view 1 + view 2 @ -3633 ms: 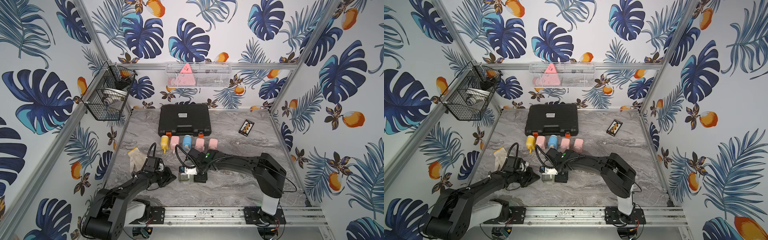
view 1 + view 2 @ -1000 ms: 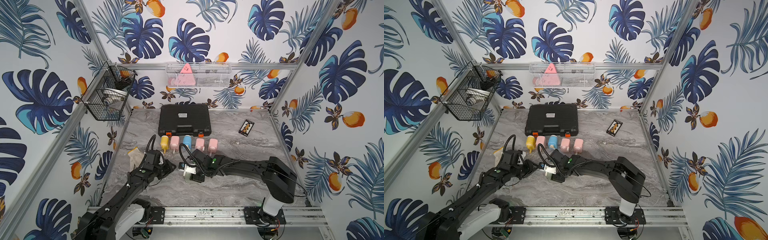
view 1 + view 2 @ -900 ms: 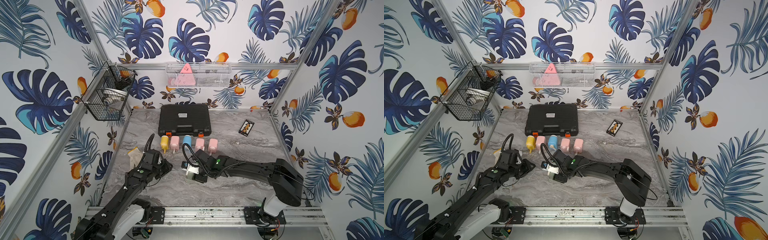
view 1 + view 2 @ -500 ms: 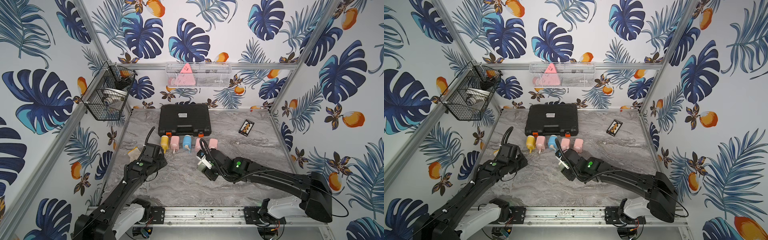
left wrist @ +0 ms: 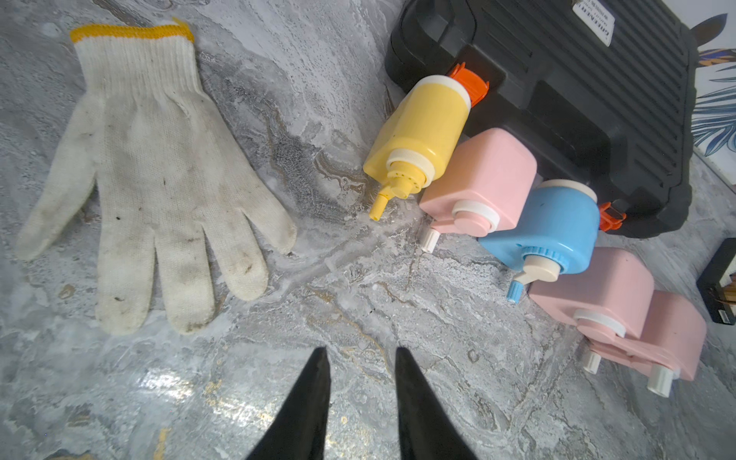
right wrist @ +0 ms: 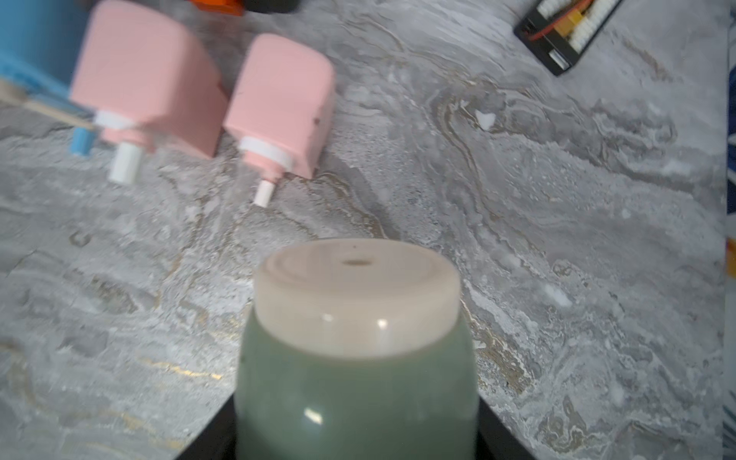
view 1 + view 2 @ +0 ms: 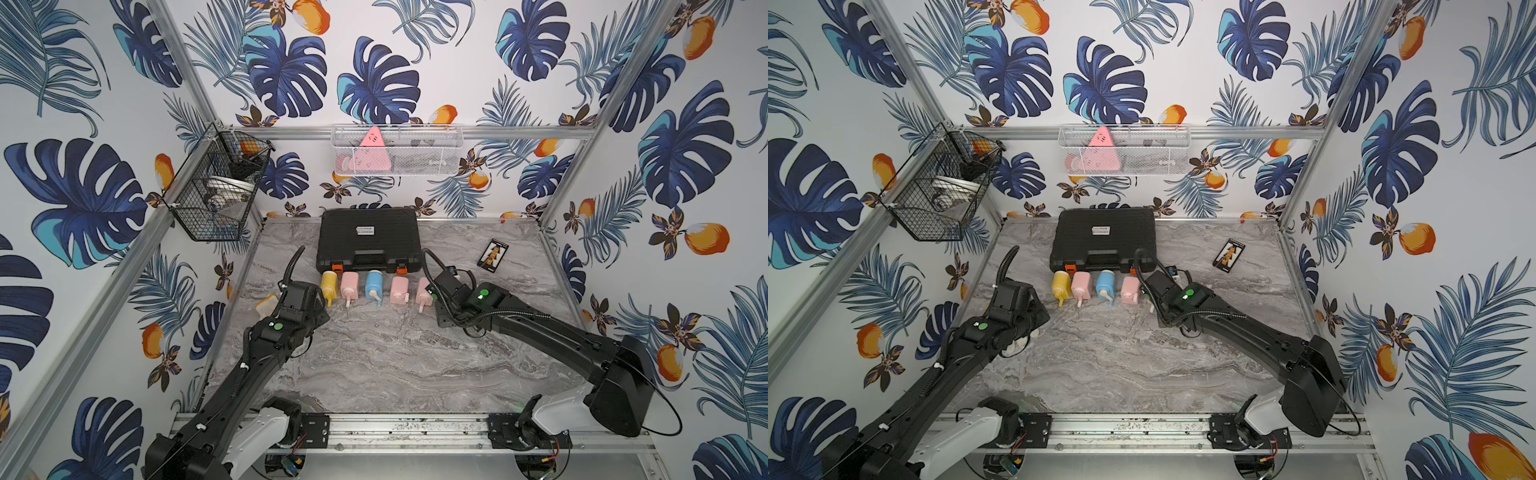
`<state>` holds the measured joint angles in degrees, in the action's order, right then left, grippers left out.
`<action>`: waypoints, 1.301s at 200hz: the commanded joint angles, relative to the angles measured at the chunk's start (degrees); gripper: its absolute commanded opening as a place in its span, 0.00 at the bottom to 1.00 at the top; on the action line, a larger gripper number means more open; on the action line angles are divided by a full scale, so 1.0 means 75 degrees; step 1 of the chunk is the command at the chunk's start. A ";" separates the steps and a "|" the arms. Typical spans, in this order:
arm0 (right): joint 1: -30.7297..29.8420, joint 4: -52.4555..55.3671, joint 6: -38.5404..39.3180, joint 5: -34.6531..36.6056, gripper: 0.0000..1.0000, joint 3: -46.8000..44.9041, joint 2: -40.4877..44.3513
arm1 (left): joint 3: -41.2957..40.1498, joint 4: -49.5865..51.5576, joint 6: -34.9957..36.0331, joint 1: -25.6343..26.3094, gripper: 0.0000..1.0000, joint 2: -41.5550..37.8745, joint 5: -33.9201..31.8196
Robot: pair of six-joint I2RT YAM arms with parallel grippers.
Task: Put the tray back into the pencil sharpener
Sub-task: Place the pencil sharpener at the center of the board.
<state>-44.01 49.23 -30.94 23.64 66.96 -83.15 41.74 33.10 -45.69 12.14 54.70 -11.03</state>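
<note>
Right gripper (image 6: 354,422) clamps the green pencil sharpener (image 6: 354,350) over the marble table (image 7: 395,365), while the left gripper (image 5: 359,354) hangs empty.

Only the right wrist view shows the sharpener: its cream end points away from the black fingers (image 6: 217,440) that pinch the green body, and the frame edge cuts off all but their edges. In both top views the right arm's wrist covers the sharpener entirely. Whether the tray sits inside it cannot be told. The left wrist view alone shows the left fingers (image 5: 306,406) a narrow gap apart with nothing between them, and a soiled white glove (image 5: 159,171) lying flat. In a top view the same glove (image 7: 266,302) is only a pale scrap beside the left arm. The row of coloured sharpeners (image 7: 372,286) lies against the black case (image 7: 368,239); the right wrist view blurs them.
</note>
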 commanded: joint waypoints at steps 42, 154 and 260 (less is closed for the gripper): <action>0.1425 -0.0355 -0.0276 -0.0931 0.25 0.0673 -0.1269 | -0.0025 0.0297 -0.0217 -0.0029 0.33 -0.0410 -0.0359; 0.2609 -0.0524 0.0234 -0.1852 0.34 0.2186 -0.3703 | -0.0162 0.0590 -0.0358 -0.0029 0.34 -0.0654 -0.0416; 0.2622 -0.0378 0.0448 -0.1728 0.87 0.2328 -0.3956 | -0.0162 0.0472 -0.0388 -0.0031 0.34 -0.0444 -0.0421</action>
<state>-24.32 46.02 -27.97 10.04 84.44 -113.60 40.38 37.30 -48.07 11.97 51.03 -13.45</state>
